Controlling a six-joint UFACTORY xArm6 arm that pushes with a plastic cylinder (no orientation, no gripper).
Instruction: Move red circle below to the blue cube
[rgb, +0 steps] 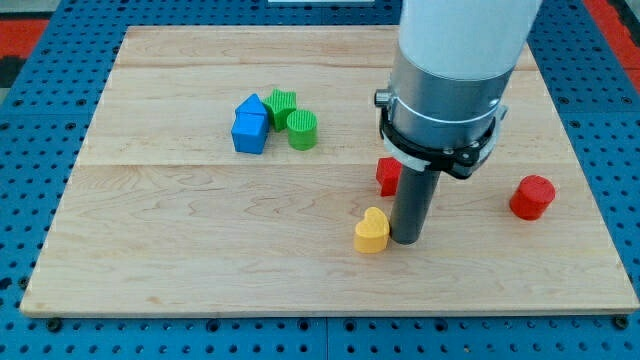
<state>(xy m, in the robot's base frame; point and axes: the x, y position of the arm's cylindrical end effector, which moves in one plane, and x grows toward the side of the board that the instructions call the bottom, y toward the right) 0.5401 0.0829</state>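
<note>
My tip (408, 240) touching yellow heart (371, 231); red circle (531, 196) well apart.

My tip (408, 240) sits on the wooden board (180, 260), touching or just beside the yellow heart (371, 232) on its right side, with a red block (387, 176) partly hidden behind the rod. Red circle (531, 197) lies well apart toward the view's right. Blue cube (250, 131) at upper left touches a blue block (251, 105), beside a green star (282, 103) and green cylinder (302, 129).
</note>
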